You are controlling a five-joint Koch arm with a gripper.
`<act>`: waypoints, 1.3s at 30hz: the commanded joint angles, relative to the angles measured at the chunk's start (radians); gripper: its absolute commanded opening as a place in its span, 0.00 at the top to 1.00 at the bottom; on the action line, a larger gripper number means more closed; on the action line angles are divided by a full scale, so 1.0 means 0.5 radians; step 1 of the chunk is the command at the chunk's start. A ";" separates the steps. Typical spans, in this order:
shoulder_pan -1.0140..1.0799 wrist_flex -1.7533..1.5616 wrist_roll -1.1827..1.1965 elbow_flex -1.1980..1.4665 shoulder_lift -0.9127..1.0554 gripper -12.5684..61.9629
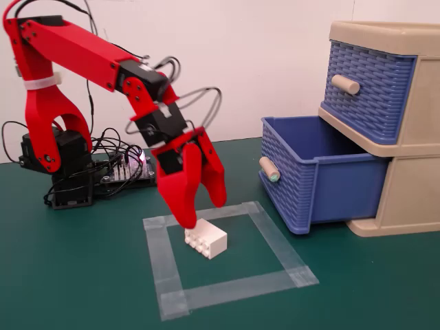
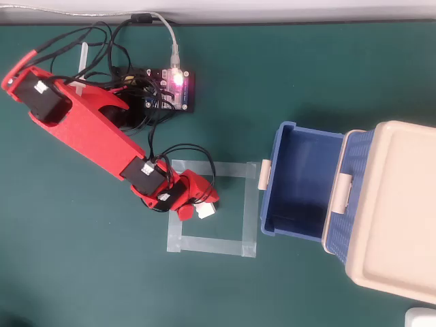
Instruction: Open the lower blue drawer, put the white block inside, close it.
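Fixed view: red gripper (image 1: 199, 214), fingers apart, straddling the white block (image 1: 206, 239) inside taped square (image 1: 271, 234); lower blue drawer (image 1: 316, 182) pulled open at right. No legible writing.

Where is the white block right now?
In the fixed view the white block lies inside the taped square, under the gripper, left of the open lower blue drawer.

A dark green desk (image 1: 82, 275) carries a square outline of pale tape (image 1: 275, 240). At the right stands a beige cabinet (image 1: 412, 199), its upper blue drawer (image 1: 375, 89) shut, with an all-beige handle (image 1: 345, 84). A lit circuit board (image 2: 174, 88) lies among black cables (image 2: 129, 41) near the back wall.
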 commanded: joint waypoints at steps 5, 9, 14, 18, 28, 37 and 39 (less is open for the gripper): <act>-0.015 -0.043 0.110 -0.080 -0.077 0.38; -0.015 -0.071 0.110 -0.074 -0.138 0.38; -0.015 -0.227 0.110 -0.021 -0.224 0.39; -0.003 -0.362 0.117 0.025 -0.282 0.49; 0.089 -0.362 0.114 0.169 -0.101 0.94; 0.083 -0.012 0.706 -0.120 0.540 0.94; -0.071 -0.012 1.095 -0.301 0.534 0.94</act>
